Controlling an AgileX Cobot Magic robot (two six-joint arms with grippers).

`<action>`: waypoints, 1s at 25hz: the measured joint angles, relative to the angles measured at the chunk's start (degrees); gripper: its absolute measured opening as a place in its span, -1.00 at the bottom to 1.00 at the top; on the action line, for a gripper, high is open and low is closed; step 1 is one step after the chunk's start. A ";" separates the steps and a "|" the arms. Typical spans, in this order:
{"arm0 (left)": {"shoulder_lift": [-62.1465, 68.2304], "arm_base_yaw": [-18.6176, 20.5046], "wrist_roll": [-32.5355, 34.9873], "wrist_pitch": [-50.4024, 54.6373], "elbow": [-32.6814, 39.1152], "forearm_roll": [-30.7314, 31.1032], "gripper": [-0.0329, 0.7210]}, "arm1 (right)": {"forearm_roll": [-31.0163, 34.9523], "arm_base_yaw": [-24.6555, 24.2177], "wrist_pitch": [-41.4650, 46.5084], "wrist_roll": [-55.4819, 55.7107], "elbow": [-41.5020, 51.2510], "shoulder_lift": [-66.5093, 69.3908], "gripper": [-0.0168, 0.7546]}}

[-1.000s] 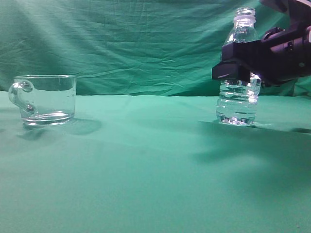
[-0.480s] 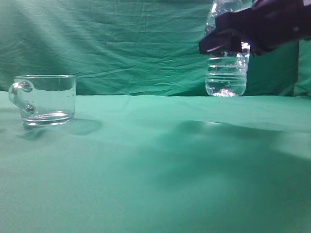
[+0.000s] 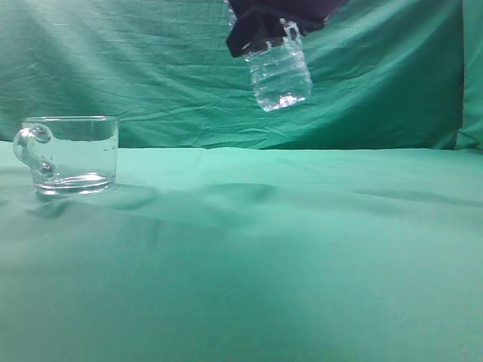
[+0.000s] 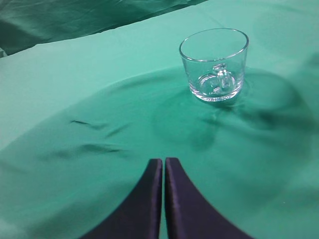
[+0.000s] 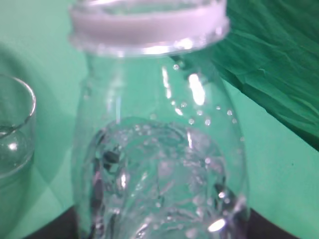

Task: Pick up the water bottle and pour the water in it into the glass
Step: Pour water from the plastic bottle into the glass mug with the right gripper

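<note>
The right pincer (image 3: 266, 26), clamped on the water bottle (image 3: 281, 72), has carried it up off the counter (image 3: 302, 249) and leftward toward the glass (image 3: 69, 154) (bottle's neck cut off above). Left pincer (image 4: 163, 167) sits together.

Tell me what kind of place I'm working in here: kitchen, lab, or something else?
Most likely a staged test setup, not a kitchen. A wrinkled green cloth covers the table and hangs as a backdrop, and the only objects are the glass and the water bottle, held aloft by the right tool.
</note>
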 joint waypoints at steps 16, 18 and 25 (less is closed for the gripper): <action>0.00 0.00 0.00 0.00 0.00 0.00 -0.91 | -13.13 8.18 12.48 0.00 -25.73 19.30 -0.11; 0.00 0.00 0.00 0.00 0.00 0.00 -0.91 | -15.37 8.64 13.30 0.00 -28.65 21.45 -0.11; 0.00 0.00 0.00 0.00 0.00 0.00 -0.91 | -28.09 9.98 15.13 0.00 -32.71 25.76 -0.11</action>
